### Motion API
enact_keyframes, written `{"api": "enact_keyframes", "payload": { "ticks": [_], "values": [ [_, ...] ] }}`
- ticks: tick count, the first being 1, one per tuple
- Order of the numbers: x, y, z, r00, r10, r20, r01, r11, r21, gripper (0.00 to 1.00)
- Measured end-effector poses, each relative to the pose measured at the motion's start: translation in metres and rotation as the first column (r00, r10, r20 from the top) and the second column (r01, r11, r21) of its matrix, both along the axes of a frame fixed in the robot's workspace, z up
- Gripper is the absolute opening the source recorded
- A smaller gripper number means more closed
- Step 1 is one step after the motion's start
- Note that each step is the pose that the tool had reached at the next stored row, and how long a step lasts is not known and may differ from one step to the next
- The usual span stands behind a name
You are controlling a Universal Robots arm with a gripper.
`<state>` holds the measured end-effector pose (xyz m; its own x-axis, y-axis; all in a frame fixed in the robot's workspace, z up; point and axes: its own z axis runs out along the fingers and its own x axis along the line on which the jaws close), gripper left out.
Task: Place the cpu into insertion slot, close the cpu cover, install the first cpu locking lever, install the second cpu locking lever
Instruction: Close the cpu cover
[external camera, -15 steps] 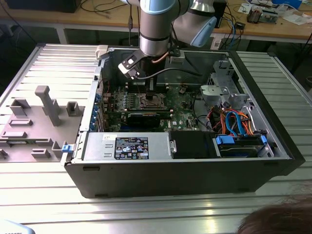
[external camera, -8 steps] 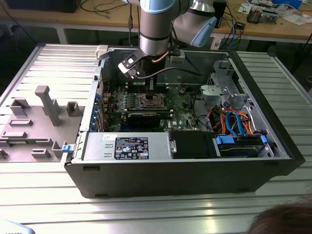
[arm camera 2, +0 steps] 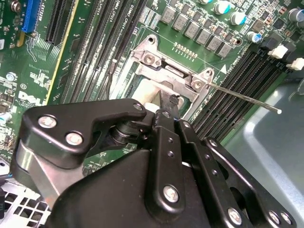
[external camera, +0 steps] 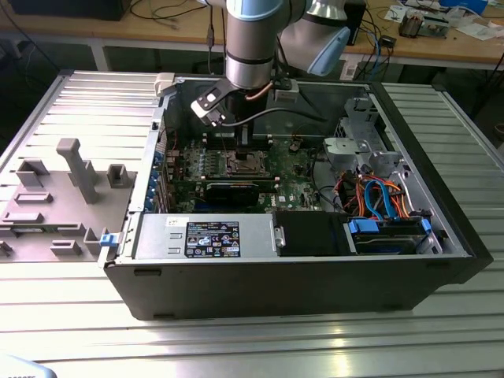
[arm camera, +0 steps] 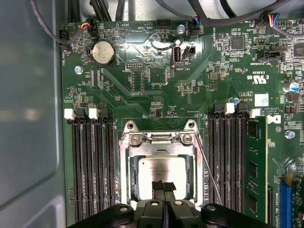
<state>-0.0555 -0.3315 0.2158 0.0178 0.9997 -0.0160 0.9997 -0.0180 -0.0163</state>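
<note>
In the first wrist view the cpu [arm camera: 159, 172] lies flat in the insertion slot, its silvery top showing through the window of the cpu cover [arm camera: 126, 164], which lies down around it. My gripper [arm camera: 164, 184] is shut with nothing between its fingertips, which rest over the cpu's edge. A thin wire locking lever [arm camera: 209, 175] stands up, slanting beside the socket. In the second wrist view the gripper [arm camera 2: 170, 100] hides much of the socket, and the lever [arm camera 2: 242, 97] juts out sideways. In the exterior view the gripper [external camera: 242, 143] hangs right above the insertion slot [external camera: 240, 163].
Long black memory slots [arm camera: 92, 166] flank the socket, with one green module [arm camera: 255, 161] fitted. A black expansion card [external camera: 232, 191] lies just in front of the socket. The power supply [external camera: 205, 236] and drive cage [external camera: 386, 228] line the case front. A grey fixture tray [external camera: 63, 197] sits outside.
</note>
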Motion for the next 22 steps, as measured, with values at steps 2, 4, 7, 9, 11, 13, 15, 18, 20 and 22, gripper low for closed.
{"api": "enact_keyframes", "payload": {
  "ticks": [2, 4, 7, 9, 11, 13, 15, 18, 20, 22],
  "values": [
    [0.0, 0.0, 0.0029, 1.0, 0.0, 0.0001, 0.0, 1.0, 0.0001, 0.11],
    [0.0, 0.0, 0.0072, 1.0, 0.0, 0.0001, 0.0, 1.0, 0.0001, 0.11],
    [0.0, 0.0, 0.0127, 1.0, 0.0, 0.0001, 0.0, 1.0, 0.0001, 0.11],
    [0.0, 0.0, 0.0172, 1.0, 0.0, 0.0, 0.0, 1.0, 0.0, 0.11],
    [0.0, 0.0, 0.0205, 1.0, 0.0, 0.0001, 0.0, 1.0, 0.0001, 0.11],
    [0.0, 0.0, 0.0234, 1.0, 0.0, 0.0001, 0.0, 1.0, 0.0001, 0.11],
    [0.0, 0.0, 0.0278, 1.0, 0.0, 0.0001, 0.0, 1.0, 0.0002, 0.11],
    [0.0, 0.0, 0.0338, 1.0, 0.0, 0.0, 0.0, 1.0, 0.0, 0.11],
    [0.0, 0.0, 0.0377, 1.0, 0.0, 0.0, 0.0, 1.0, 0.0, 0.11],
    [0.0, 0.0, 0.0424, 1.0, 0.0, 0.0, 0.0, 1.0, 0.0001, 0.11]
  ]
}}
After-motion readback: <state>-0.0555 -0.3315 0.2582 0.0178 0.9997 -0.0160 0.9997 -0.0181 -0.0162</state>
